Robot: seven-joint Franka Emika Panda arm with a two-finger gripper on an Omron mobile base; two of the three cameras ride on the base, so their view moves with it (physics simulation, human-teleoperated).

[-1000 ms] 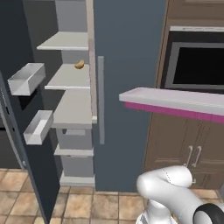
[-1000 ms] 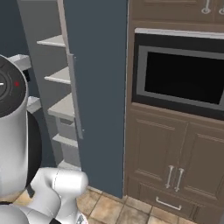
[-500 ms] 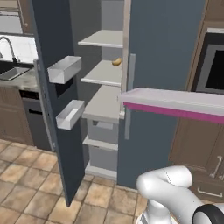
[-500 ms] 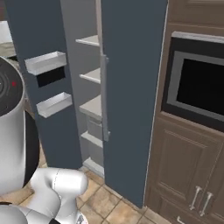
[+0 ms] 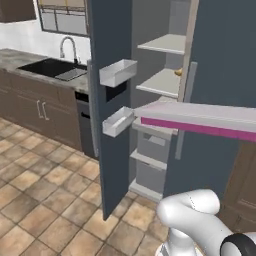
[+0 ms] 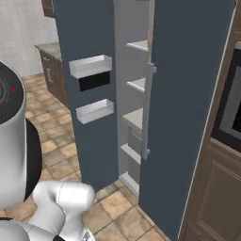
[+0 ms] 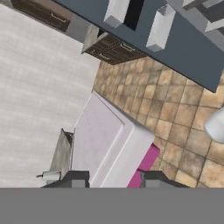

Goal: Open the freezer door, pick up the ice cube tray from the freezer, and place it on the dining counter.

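In front of the open freezer [image 5: 165, 100], the tray [image 5: 200, 120] hangs level in the air, clear of the shelves. In the hand view the gripper [image 7: 111, 183] is closed on one end of the tray [image 7: 109, 148], one finger tip [image 7: 76, 180] at each side. The freezer door [image 5: 107, 100] stands wide open, with its clear bins [image 5: 118, 72] sticking out toward the room. The risk I see is the long tray: it is held only at one end, so a quick turn could swing the far end into the door or a bin, or make it slip from the fingers. The dining counter is not in sight, so the carrying is not finished yet.
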